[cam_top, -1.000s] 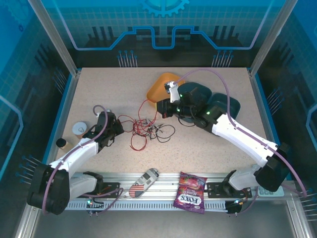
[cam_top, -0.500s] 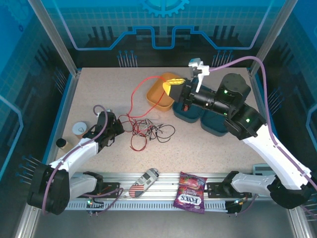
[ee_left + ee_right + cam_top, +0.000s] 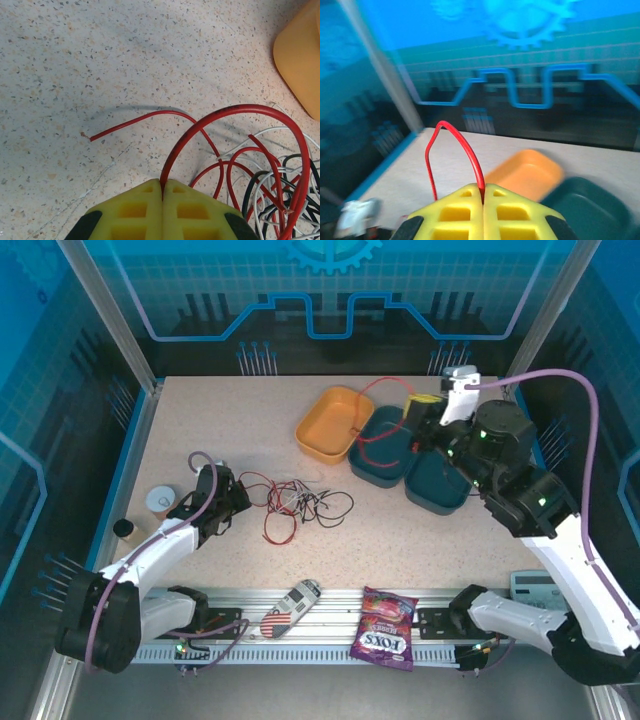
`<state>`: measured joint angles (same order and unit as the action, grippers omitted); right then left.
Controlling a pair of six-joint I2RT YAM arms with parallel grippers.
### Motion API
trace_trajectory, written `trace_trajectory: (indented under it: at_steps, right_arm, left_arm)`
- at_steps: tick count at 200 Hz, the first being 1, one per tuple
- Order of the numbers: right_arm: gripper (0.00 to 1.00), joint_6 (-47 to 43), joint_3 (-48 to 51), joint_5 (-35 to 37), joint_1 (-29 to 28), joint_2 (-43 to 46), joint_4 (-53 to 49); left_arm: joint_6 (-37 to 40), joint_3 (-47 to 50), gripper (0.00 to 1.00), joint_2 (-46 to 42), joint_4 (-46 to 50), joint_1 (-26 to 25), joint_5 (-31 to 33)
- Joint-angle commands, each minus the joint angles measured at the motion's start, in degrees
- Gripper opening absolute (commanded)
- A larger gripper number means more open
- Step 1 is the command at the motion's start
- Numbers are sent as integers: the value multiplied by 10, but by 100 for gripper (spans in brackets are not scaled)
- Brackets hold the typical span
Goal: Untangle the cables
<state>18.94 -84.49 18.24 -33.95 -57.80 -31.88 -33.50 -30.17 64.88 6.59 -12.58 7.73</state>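
Right arm has swung from mid-tabletop to the far right corner, and one red cable has come out of the tangle with it. Left arm is unchanged.

Right tool (image 3: 424, 403) is up in the air above the teal trays (image 3: 385, 455), yellow fingers clamped on the lifted red cable (image 3: 360, 425). That cable arcs up from the fingers, then drops in a loop between the orange tray (image 3: 325, 430) and the nearer teal tray, clear of the pile. The right wrist view is blurred. There the right tool (image 3: 483, 192) has its fingers pressed together with the lifted red cable (image 3: 470, 155) pinched in the seam and arching up and left. Orange tray (image 3: 525, 172) and a teal tray (image 3: 585, 210) lie below.

Left tool (image 3: 238, 498) sits low on the tabletop (image 3: 420, 540) at the left edge of the tangle (image 3: 300, 502), closed on a second red cable (image 3: 272, 525). In the left wrist view the left tool (image 3: 162, 187) has its fingers shut. The second red cable (image 3: 250, 107) comes out of the seam and curves right in a big loop. A loose red end lies on bare tabletop to the left; can't tell which cable it belongs to. White cable (image 3: 257, 134) and black cable (image 3: 247, 187) are still crossed with red strands at lower right.

A can (image 3: 160, 502) stands left of the left arm, and a Fox's candy bag (image 3: 385, 642) lies on the near rail.
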Motion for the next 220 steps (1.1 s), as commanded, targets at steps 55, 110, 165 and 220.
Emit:
trace_trajectory:
  at_steps: [55, 110, 165, 220]
  right_arm:
    - [0, -24, 74, 80, 202, -8, -61]
    - [0, -15, 109, -49, 318, -69, -17]
    - [0, 22, 161, -38, 341, -98, 20]
    - [0, 72, 186, -28, 361, -120, -5]
  left_arm:
    - [19, -16, 0, -11, 7, 5, -28]
    - [25, -4, 0, -33, -1, 5, -23]
    - [38, -17, 0, -38, 14, 4, -30]
    - [40, -15, 0, -37, 13, 5, -34]
